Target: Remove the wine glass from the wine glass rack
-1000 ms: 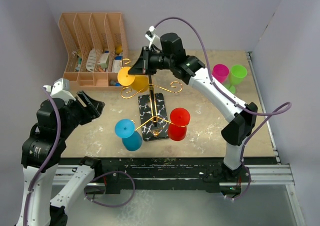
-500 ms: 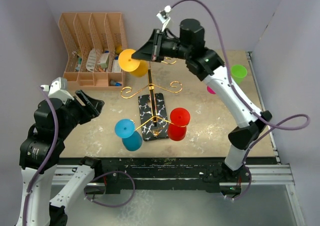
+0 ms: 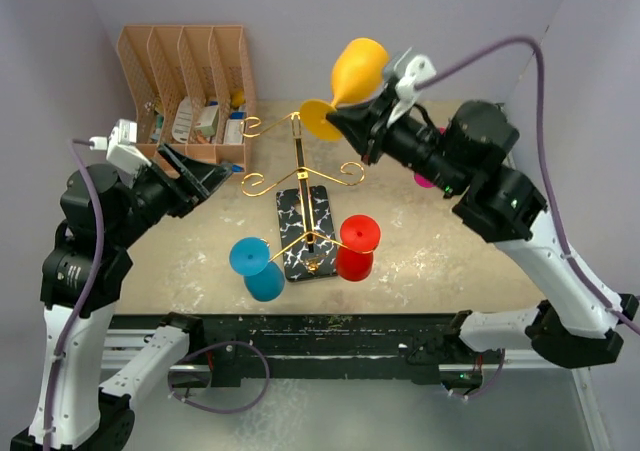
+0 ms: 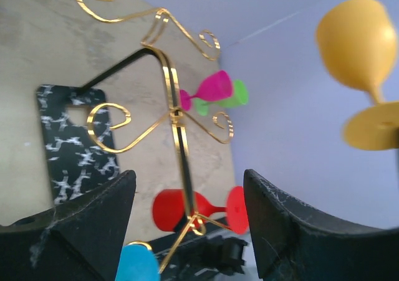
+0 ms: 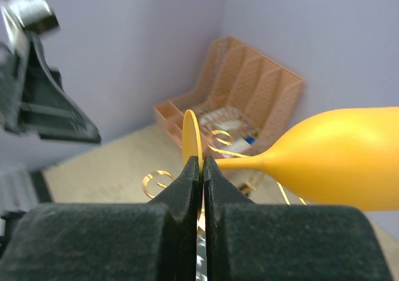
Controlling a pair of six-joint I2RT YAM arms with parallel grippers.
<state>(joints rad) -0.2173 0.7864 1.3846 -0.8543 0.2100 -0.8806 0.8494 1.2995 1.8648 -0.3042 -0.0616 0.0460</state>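
Our right wrist view and the overhead view show the right claw (image 5: 201, 162) clamped on the foot rim of the yellow wine glass (image 5: 336, 162). Overhead, we see the glass beside the top of the wine glass rack (image 3: 301, 176), its bowl pointing up-right away from it. The left claw (image 3: 207, 178) is wide open and empty.

wine glass (image 3: 355, 71): plain yellow-orange (foot between the black jaws of the right gripper (image 5: 202, 169)) | wine glass rack (image 3: 300, 176): gold wire, below those jaws | base (image 3: 322, 211): black marble, white veins | blue glass (image 3: 262, 271), red glass (image 3: 355, 251): solid, either side of base | magenta glass (image 4: 209, 88), green glass (image 4: 239, 93): beyond the left gripper (image 4: 188, 176) jaws | organiser (image 3: 185, 51): peach, lattice | table (image 3: 420, 241): mottled beige
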